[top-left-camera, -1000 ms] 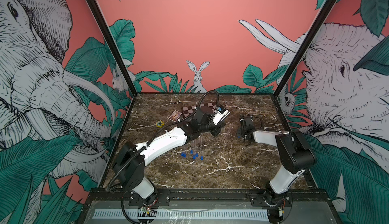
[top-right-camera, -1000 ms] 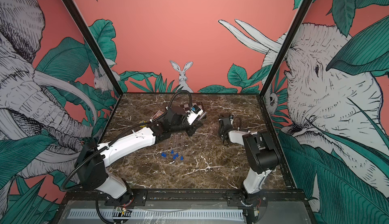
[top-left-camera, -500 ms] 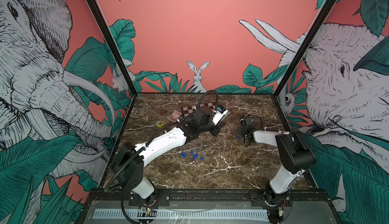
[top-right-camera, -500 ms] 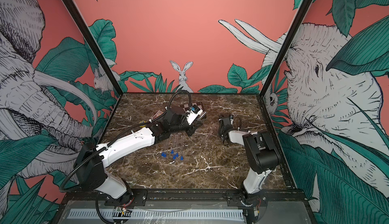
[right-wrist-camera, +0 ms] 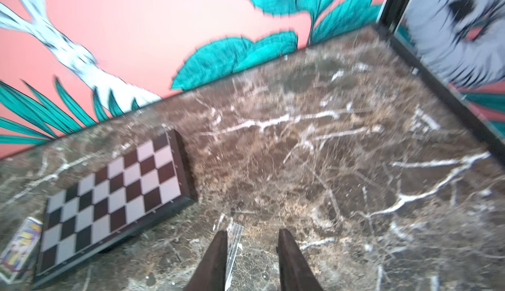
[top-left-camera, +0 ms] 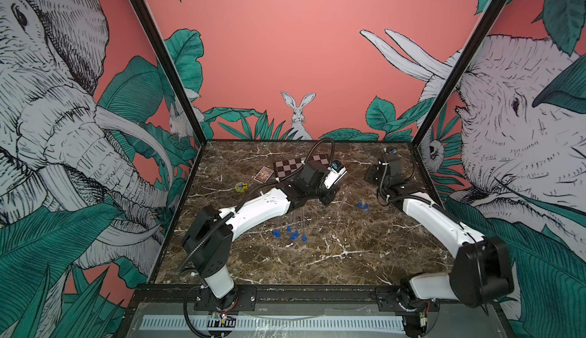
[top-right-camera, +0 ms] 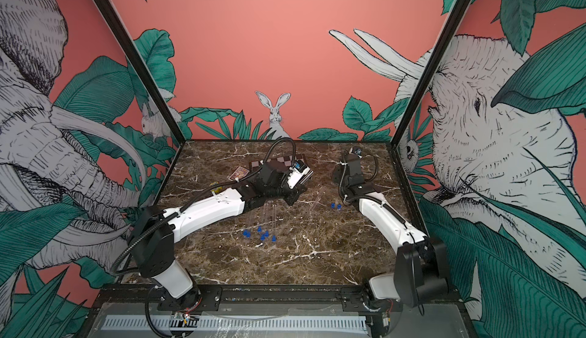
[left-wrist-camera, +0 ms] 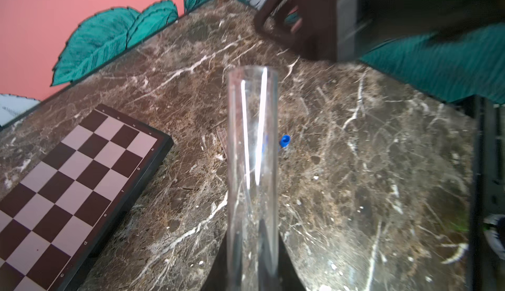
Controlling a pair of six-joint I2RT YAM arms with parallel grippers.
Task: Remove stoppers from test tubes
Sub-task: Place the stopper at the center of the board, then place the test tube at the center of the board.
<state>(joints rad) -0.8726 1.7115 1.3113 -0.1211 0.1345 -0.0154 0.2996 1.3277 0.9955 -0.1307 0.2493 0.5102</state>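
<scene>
Test tube (left-wrist-camera: 252,139) tight in grip of left pincer (left-wrist-camera: 252,262); right pincer (right-wrist-camera: 252,233) agape, empty.

Change at the right gripper (right-wrist-camera: 253,232): it has moved off toward the back wall; its jaws stand wider apart than a second ago; the wrist view is smeared with motion. The right arm (top-left-camera: 425,212) behind it now lies longer and lower; the elbow has dropped and pushed outward. Two blue stoppers (top-left-camera: 360,205) now show in both top views, side by side on the marble just to the near side of the gripper, on a spot its body covered before; whether either is newly set down, cannot tell.
</scene>
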